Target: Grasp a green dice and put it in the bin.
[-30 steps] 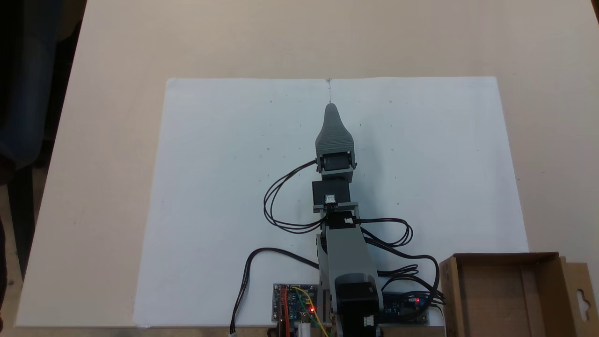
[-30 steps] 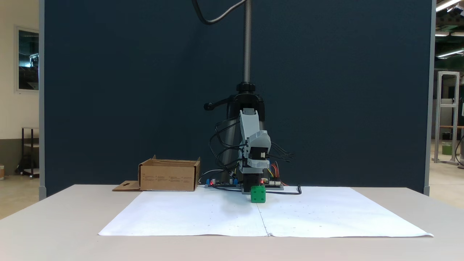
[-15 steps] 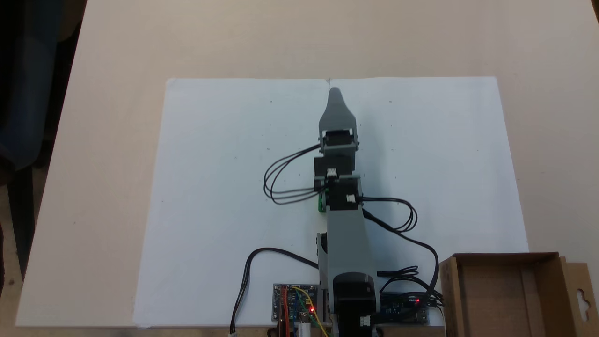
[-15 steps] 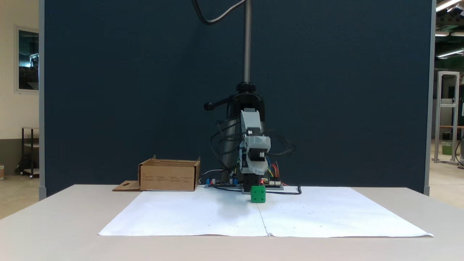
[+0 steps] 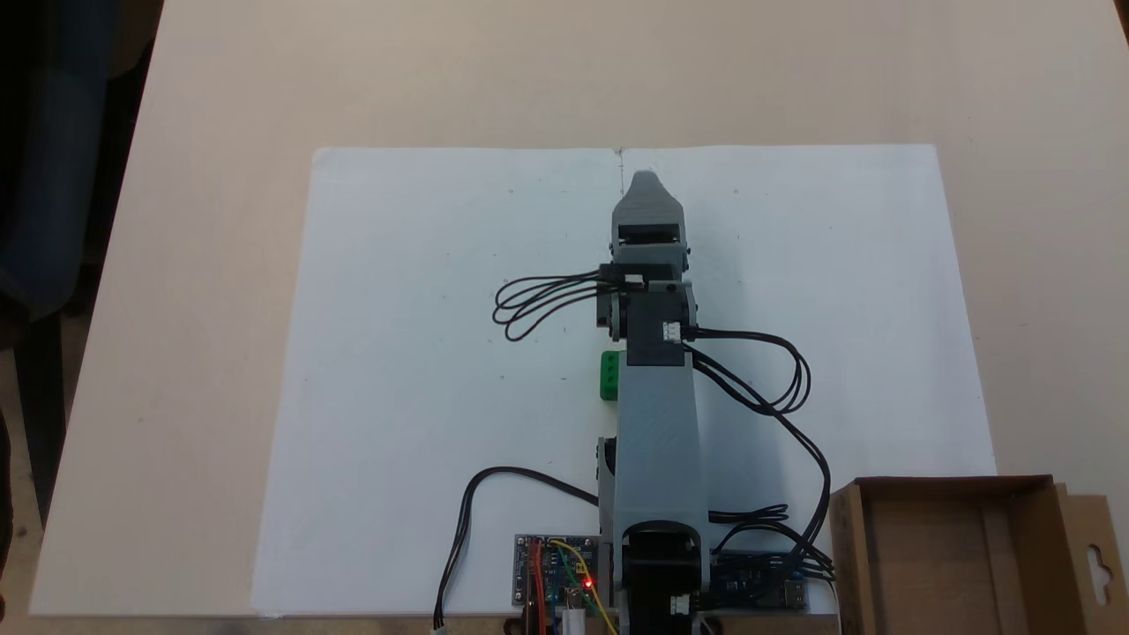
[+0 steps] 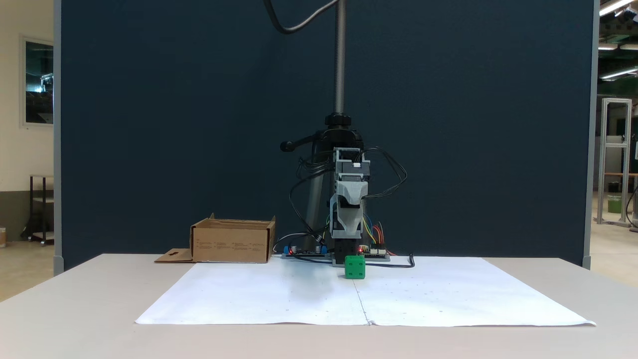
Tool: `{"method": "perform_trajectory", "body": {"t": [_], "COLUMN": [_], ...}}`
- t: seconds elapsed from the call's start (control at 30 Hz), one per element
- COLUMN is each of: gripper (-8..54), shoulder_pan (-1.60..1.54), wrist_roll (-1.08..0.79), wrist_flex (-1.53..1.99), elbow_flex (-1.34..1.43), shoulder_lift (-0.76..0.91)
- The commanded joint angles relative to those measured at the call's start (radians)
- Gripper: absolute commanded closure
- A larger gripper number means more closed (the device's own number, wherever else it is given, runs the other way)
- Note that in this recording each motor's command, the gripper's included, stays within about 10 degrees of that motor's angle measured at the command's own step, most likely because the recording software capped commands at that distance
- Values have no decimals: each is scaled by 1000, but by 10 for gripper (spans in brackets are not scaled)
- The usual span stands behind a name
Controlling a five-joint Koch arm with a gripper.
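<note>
The green dice [image 5: 609, 375] lies on the white sheet, half hidden by the left edge of my grey forearm in a fixed view. From the front, the green dice [image 6: 355, 267] sits alone on the paper with nothing touching it. My gripper [image 5: 644, 181] reaches well past it, near the sheet's far edge. In the front view the gripper [image 6: 346, 224] hangs in the air above the dice and points toward the camera. Its jaws lie one behind the other, so their state is unclear. The bin [image 5: 944, 483], a brown cardboard box, stands beside the arm's base; the bin [image 6: 233, 243] appears left of the arm.
Circuit boards [image 5: 556, 573] with lit red LEDs sit at the arm's base. Black cables [image 5: 538, 300] loop out on both sides of the arm. A camera stand pole [image 6: 340, 60] rises behind the arm, in front of a dark blue partition. The paper sheet [image 5: 423, 309] covers the table's middle.
The gripper has stayed at about the same height over the sheet and has tilted down. The dice, hidden under the arm before, now shows beside the forearm; it has not moved.
</note>
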Motion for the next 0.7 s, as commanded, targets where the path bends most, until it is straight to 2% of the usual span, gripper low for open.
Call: {"method": "perform_trajectory", "body": {"t": [0.0,0.2,0.43,0.67], "gripper": [21,22,22,22], "shoulder_pan": [-9,25,28,28], "wrist_roll": [52,58,150,179], "wrist_flex": [162,487,843,913], "elbow_flex": [-117,-256,-301,-299], "shoulder_lift": [114,114,114,112]}}
